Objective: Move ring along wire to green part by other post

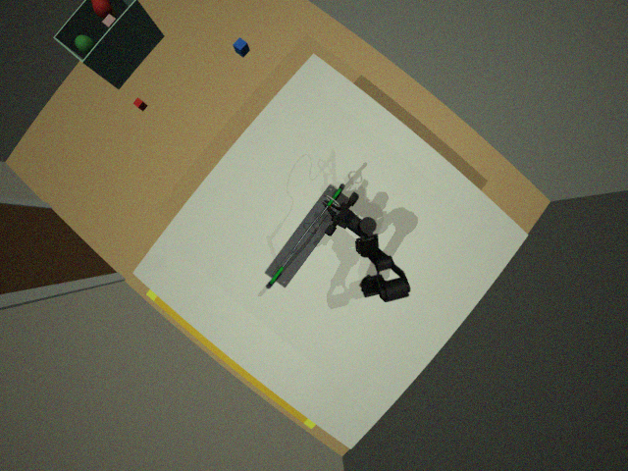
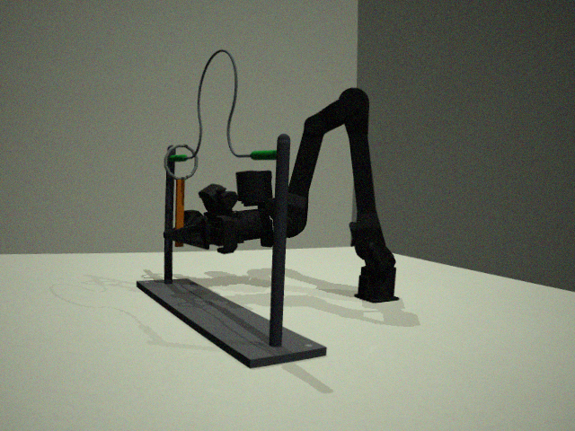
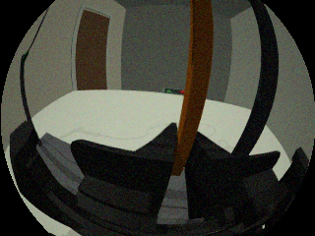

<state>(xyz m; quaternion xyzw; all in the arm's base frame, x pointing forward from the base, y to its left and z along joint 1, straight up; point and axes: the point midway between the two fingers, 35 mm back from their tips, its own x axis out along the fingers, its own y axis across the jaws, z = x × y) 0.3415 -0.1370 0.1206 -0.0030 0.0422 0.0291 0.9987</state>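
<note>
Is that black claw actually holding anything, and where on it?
Yes. The gripper is shut on the orange handle, near its lower end; the ring hangs above.

Orange handle [image 2: 180,204], grey ring [image 2: 181,162] — green wire ends [image 2: 263,154], black claw [image 2: 179,235]

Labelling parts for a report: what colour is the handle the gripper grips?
Orange; the handle shows best in the wrist view.

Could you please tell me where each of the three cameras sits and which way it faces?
Top: overhead, looking down on the wire stand's base and the whole arm.
Exterior: low, to the side, facing the posts, ring and whole arm.
Wrist: behind the gripper, looking along its fingers, shut on the orange handle.
Exterior and wrist share that handle.
</note>
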